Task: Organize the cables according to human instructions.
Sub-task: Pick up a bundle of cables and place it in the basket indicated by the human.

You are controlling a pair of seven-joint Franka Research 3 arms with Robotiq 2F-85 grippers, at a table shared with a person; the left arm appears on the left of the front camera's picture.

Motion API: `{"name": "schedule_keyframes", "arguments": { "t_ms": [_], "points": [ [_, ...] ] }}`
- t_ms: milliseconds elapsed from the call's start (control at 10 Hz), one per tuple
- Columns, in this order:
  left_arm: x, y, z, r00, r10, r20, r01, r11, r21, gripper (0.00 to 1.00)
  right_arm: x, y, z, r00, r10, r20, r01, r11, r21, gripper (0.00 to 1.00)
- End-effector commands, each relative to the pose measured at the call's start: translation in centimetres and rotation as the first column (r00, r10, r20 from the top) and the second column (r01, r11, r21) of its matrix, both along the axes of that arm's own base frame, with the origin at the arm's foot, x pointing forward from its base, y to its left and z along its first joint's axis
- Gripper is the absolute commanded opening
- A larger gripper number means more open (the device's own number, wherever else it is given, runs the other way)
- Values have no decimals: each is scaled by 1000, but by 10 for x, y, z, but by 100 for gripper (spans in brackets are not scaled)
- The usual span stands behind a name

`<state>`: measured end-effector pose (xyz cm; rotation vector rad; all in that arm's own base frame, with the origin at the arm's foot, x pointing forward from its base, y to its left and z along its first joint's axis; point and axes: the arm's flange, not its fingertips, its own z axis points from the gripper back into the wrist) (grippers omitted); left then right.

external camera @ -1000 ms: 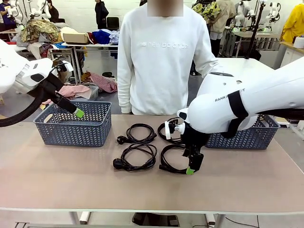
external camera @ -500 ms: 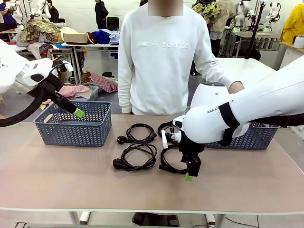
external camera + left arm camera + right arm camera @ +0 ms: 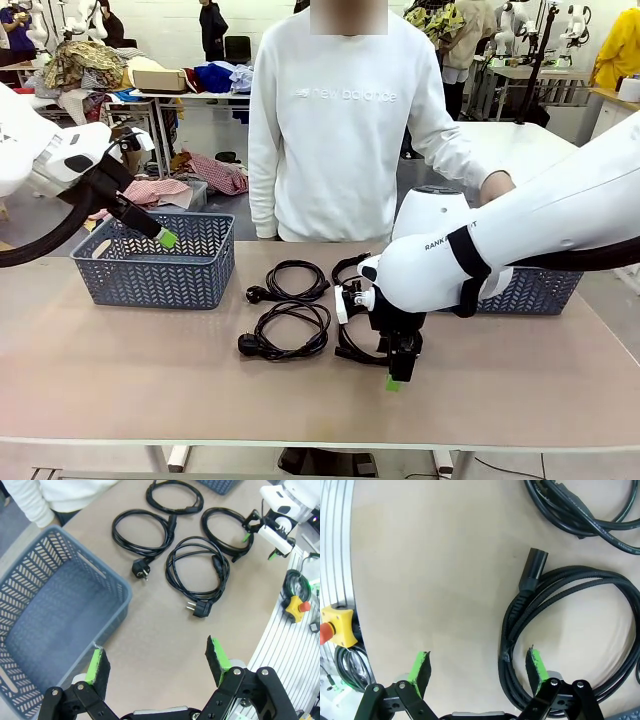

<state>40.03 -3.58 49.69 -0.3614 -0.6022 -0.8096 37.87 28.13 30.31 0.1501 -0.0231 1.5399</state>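
Leaving bare table (image 3: 200,400) along the near edge, four coiled cables (image 3: 221,572) lie between two baskets (image 3: 530,292), the right gripper (image 3: 393,379) pointing down, jaws wide and empty, over the rim of the near-right coil (image 3: 570,575), the left gripper (image 3: 165,238) agape, empty, above the left basket (image 3: 150,270).

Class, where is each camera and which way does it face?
Front: robot's side, facing the person in a white sweatshirt across the table; left arm and right arm show.
Left wrist: looks down past open left gripper at blue-grey woven plastic basket.
Right wrist: looks down past open right gripper at coiled black cable.
Left wrist also shows that cable.
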Motion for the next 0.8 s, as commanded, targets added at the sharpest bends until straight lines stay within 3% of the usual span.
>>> {"name": "schedule_keyframes", "arguments": {
  "t_ms": [0, 700],
  "points": [
    [0, 3, -3, 1000, -18, 8, 19, 1000, -19, 100, 7, 9, -1, 1000, -11, 15, 12, 999, -39, 100],
    [0, 3, -3, 1000, -18, 8, 19, 1000, -19, 100, 13, 10, -5, 999, -34, 9, 34, 998, -61, 100]
  ]
}}
